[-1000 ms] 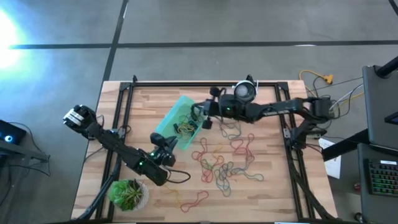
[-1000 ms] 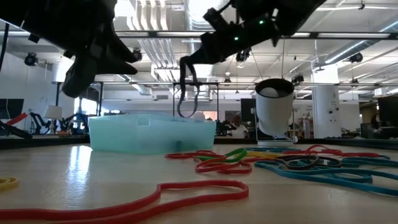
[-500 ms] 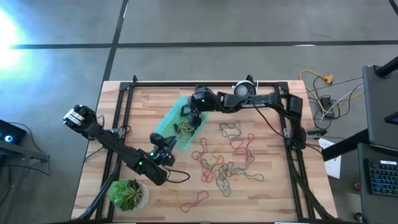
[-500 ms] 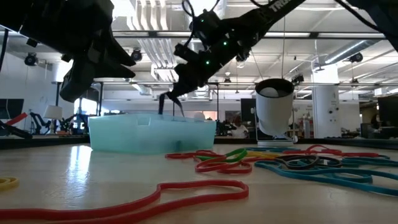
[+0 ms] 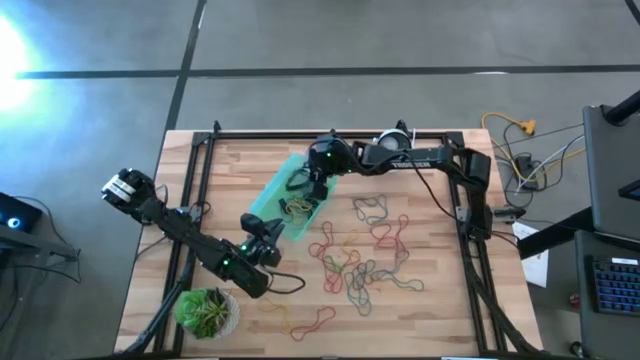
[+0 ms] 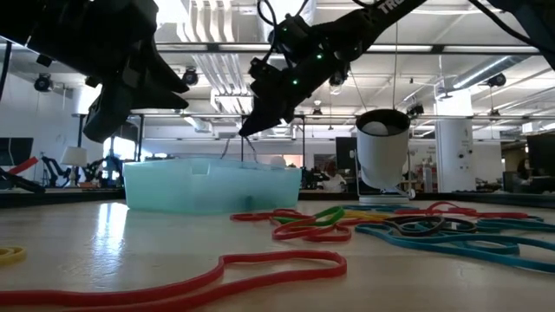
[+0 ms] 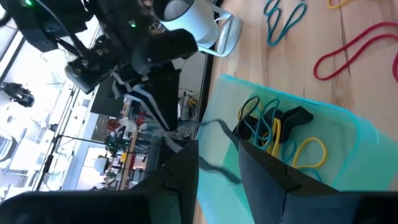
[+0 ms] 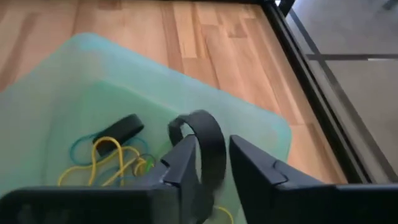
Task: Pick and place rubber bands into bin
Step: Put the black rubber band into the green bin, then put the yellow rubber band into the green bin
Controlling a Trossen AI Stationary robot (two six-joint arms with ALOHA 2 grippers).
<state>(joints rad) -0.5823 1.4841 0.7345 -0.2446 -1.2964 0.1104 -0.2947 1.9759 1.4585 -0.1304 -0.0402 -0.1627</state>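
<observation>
High view, right fingers (image 5: 307, 184) lowered, grey band (image 8: 208, 140) over bin (image 5: 262, 203)

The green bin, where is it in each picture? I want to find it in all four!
High view: the bin lies slanted at the table's middle, under the right gripper.
Low view: left of centre, a pale box on the table.
Left wrist view: fills the picture's right half.
Right wrist view: fills most of the picture.
Shared landmark: the yellow rubber band inside it.
</observation>
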